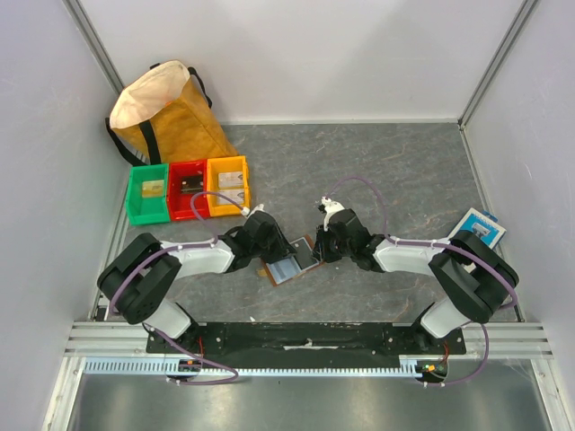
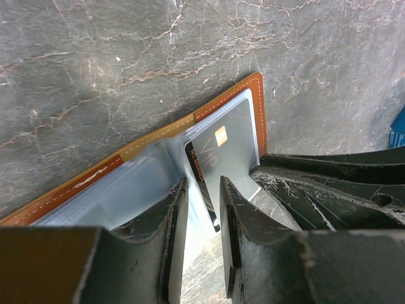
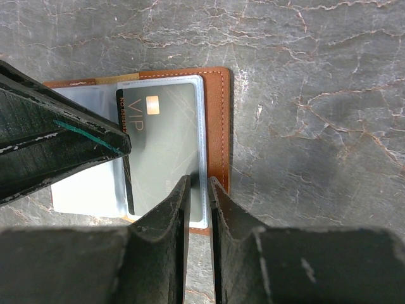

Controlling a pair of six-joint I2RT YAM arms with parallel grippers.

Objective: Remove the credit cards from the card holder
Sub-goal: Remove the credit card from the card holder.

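The card holder (image 1: 286, 269) lies open on the grey table between both arms, with a brown leather rim (image 2: 69, 187) (image 3: 218, 126) and clear sleeves inside. A grey credit card (image 2: 231, 142) (image 3: 164, 145) marked VIP sits in the right-hand sleeve. My left gripper (image 1: 280, 253) (image 2: 202, 183) is open by a narrow gap, with the card's dark left edge running between its fingers. My right gripper (image 1: 316, 250) (image 3: 199, 180) is shut on the right edge of the clear sleeve, just inside the brown rim.
Green (image 1: 148, 196), red (image 1: 188, 189) and orange (image 1: 226, 184) bins stand at the back left, in front of a yellow bag (image 1: 166, 112). A blue-and-white packet (image 1: 478, 226) lies at the right by the wall. The two grippers are about a card's width apart over the holder.
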